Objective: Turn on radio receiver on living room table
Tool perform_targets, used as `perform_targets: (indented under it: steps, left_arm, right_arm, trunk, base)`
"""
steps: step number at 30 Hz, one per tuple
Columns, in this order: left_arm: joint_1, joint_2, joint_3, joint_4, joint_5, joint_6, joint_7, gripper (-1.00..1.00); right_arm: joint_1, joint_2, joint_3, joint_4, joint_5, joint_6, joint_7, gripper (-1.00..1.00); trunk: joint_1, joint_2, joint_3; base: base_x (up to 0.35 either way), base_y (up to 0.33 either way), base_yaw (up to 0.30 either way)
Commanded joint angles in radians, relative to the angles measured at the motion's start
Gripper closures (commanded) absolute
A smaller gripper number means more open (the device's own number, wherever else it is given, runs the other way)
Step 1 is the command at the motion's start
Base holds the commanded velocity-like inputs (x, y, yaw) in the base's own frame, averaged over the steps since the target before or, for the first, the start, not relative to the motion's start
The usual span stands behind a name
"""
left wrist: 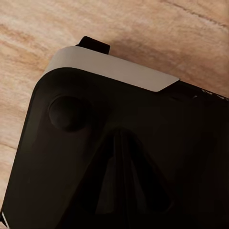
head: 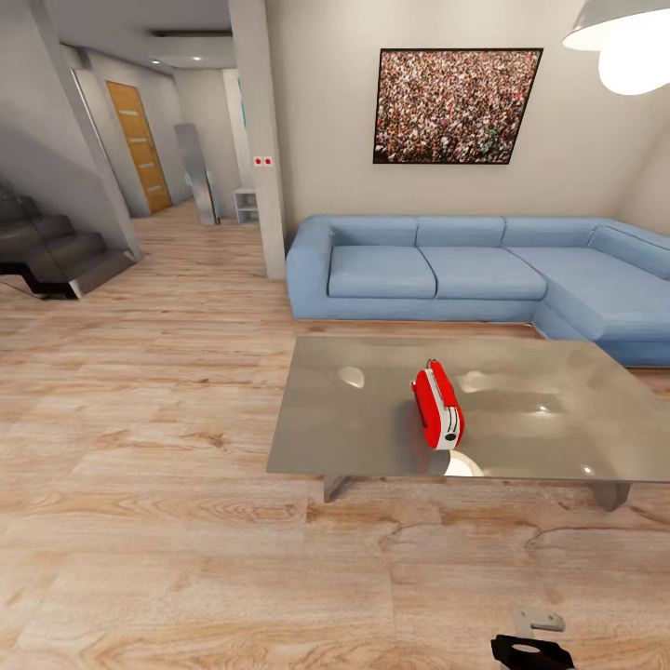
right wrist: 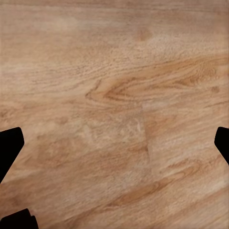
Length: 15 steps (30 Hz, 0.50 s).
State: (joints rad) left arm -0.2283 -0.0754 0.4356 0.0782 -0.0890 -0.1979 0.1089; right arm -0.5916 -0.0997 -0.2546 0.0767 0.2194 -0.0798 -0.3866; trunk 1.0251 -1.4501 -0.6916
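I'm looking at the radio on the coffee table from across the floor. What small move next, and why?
Probably roll the base forward toward the table. The radio receiver stands on edge near the table's near side, with bare plank floor between it and the robot, and the right wrist camera faces floor, so no arm is within reach.

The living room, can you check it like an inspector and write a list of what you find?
Surface: low grey glossy coffee table, top reflective, standing on the light wood plank floor.
Job's things: small red radio receiver with white edge on the table top, standing on edge, thin strap loop at its far end.
Clutter: nothing seen on the table besides the radio.
Claws: right claw open, fingertips wide apart over bare floor; left claw cannot tell, a dark robot body panel is in front of that camera.
Cables: nothing seen.
Surroundings: long blue corner sofa behind the table, framed crowd photo above it, white pendant lamp, dark staircase, wooden door.
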Motion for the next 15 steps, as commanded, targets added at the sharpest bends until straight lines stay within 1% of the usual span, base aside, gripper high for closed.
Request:
perform_targets:
  steps: [1, 15]
  left_arm:
    - [0.000, 0.000, 0.000, 0.000, 0.000, 0.000, 0.000, 1.00]
    - [0.000, 0.000, 0.000, 0.000, 0.000, 0.000, 0.000, 1.00]
  right_arm:
    - [0.000, 0.000, 0.000, 0.000, 0.000, 0.000, 0.000, -1.00]
    - [0.000, 0.001, 0.000, 0.000, 0.000, 0.000, 0.000, -1.00]
  trunk:
    - [0.000, 0.000, 0.000]
    - [0.000, 0.000, 0.000]
  base:
    - [0.000, 0.000, 0.000]
    - [0.000, 0.000, 0.000]
